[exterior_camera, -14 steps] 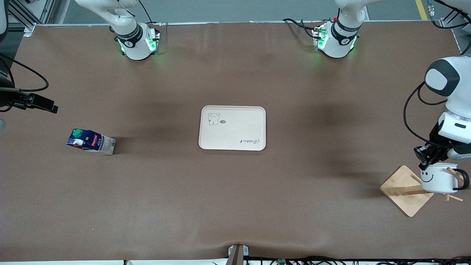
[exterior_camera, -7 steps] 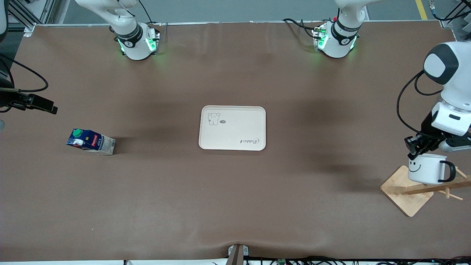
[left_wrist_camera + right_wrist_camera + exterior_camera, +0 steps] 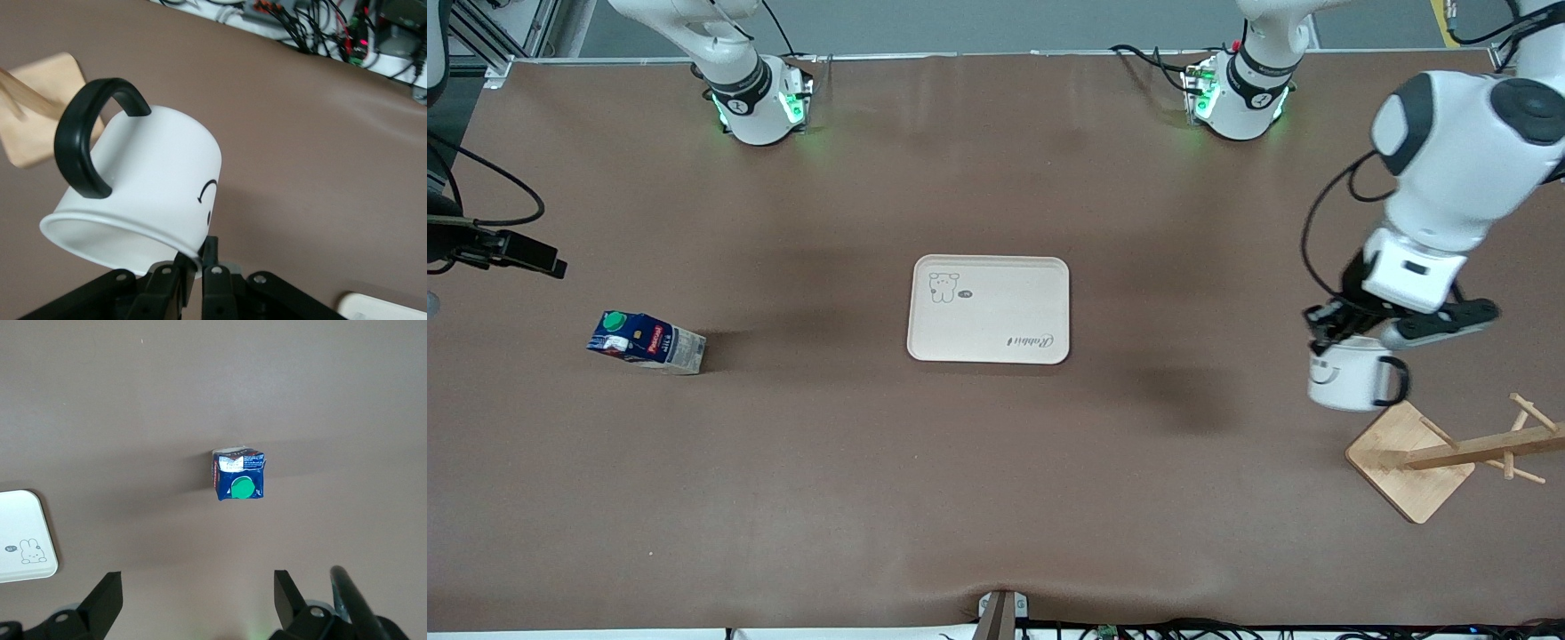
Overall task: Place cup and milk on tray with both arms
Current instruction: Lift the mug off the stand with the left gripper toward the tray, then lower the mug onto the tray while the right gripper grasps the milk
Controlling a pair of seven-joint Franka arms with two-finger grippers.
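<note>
My left gripper [image 3: 1325, 325] is shut on the rim of the white smiley cup [image 3: 1348, 378] and holds it in the air, tilted, over the table beside the wooden stand. In the left wrist view the fingertips [image 3: 212, 255] pinch the cup [image 3: 160, 180] at its rim. The dark blue milk carton [image 3: 645, 342] with the green cap stands upright toward the right arm's end. My right gripper [image 3: 198, 587] hangs open and empty above the table near the milk [image 3: 239, 475]. The cream tray [image 3: 987, 308] lies at the table's middle.
A wooden mug stand [image 3: 1409, 458] with a square base and pegs stands toward the left arm's end, nearer the front camera than the cup. The tray's corner shows in the right wrist view [image 3: 20, 533]. Cables run along the table's front edge.
My left gripper has lifted the cup off the wooden stand's peg and carried it toward the tray. The right arm, the milk and the tray have not moved.
</note>
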